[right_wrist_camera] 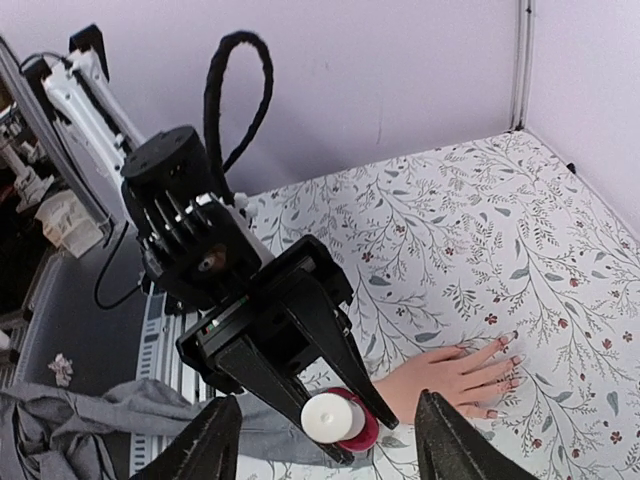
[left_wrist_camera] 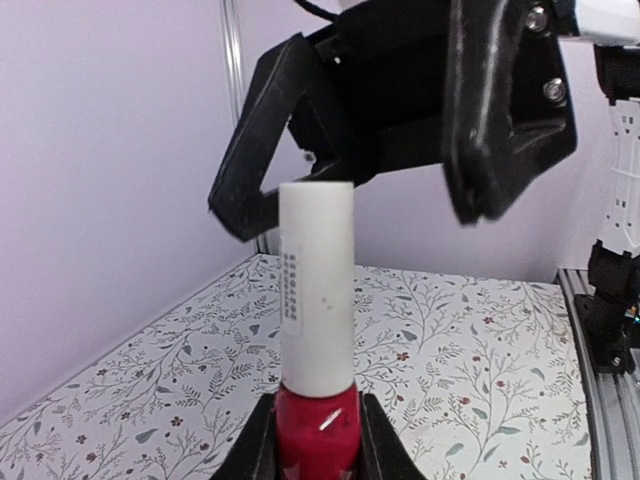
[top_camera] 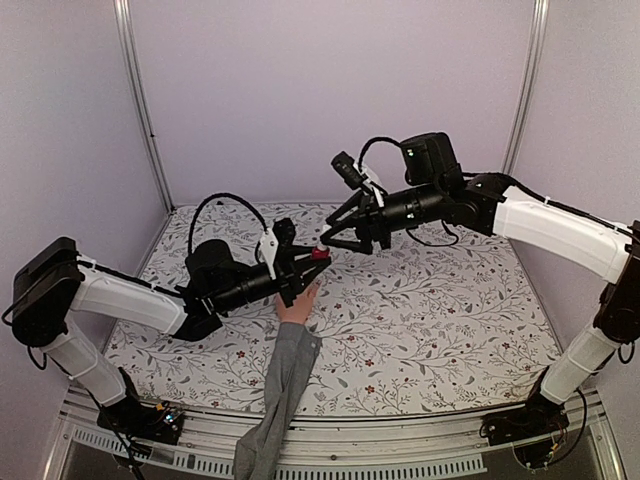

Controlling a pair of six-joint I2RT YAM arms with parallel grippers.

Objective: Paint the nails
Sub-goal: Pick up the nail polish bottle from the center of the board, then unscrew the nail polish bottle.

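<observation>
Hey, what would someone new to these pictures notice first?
A small red polish bottle with a tall white cap is clamped by the left gripper above the flowered table. The right gripper faces it, fingers open either side of the cap. Beneath lies a skin-coloured model hand in a grey sleeve, fingers spread.

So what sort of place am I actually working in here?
Most likely a robot test booth, not a salon: plain lilac walls framed by aluminium posts, a floral-covered table, and a mannequin hand in a grey sleeve lying on it.
</observation>
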